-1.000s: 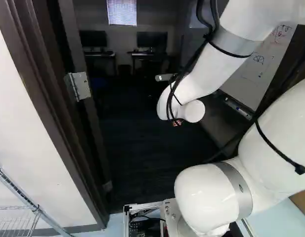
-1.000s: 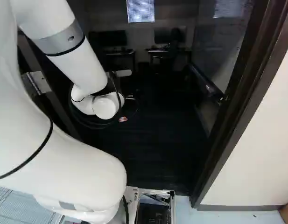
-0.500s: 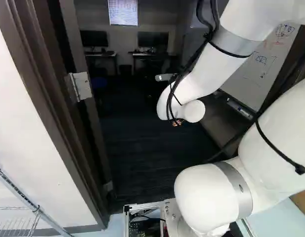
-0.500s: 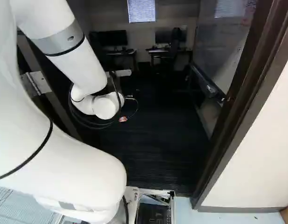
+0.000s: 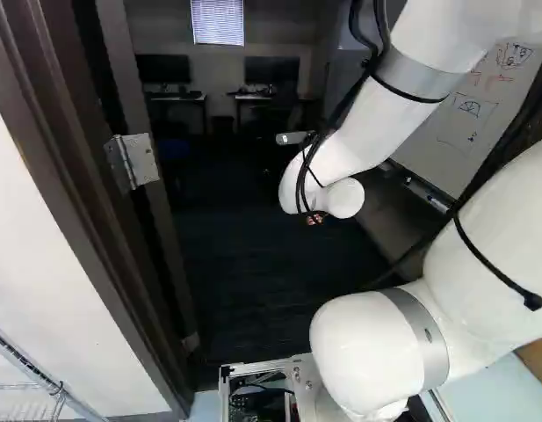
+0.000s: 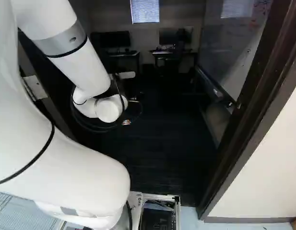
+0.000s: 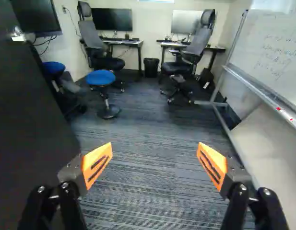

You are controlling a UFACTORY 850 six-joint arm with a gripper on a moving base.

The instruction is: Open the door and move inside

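In the right base view the gripper (image 6: pixel 133 96) is mostly hidden in shadow beyond the white wrist. The wrist view shows the gripper (image 7: pixel 154 165) open, its orange pads wide apart over striped carpet with nothing between them. The dark door (image 7: pixel 30 129) stands swung into the room, along the gripper's left side. A metal hinge (image 5: pixel 134 162) joins it to the dark door frame (image 5: pixel 64 189) in the left base view. In the right base view the opposite jamb (image 6: pixel 248 124) stands right of the arm. The arm reaches through the open doorway.
A whiteboard (image 7: pixel 277 52) on a wheeled stand lines the room's right side. Ahead are desks with monitors (image 7: pixel 112 19), office chairs (image 7: pixel 198 38), a blue stool (image 7: pixel 100 77) and a bin (image 7: pixel 151 67). A wire rack (image 5: pixel 25 400) stands outside, left of the frame.
The base has moved slightly forward: hinge and jambs have slid outward and down in the base views, while the far desks barely shift. The arm holds its pose against its lowest joint.
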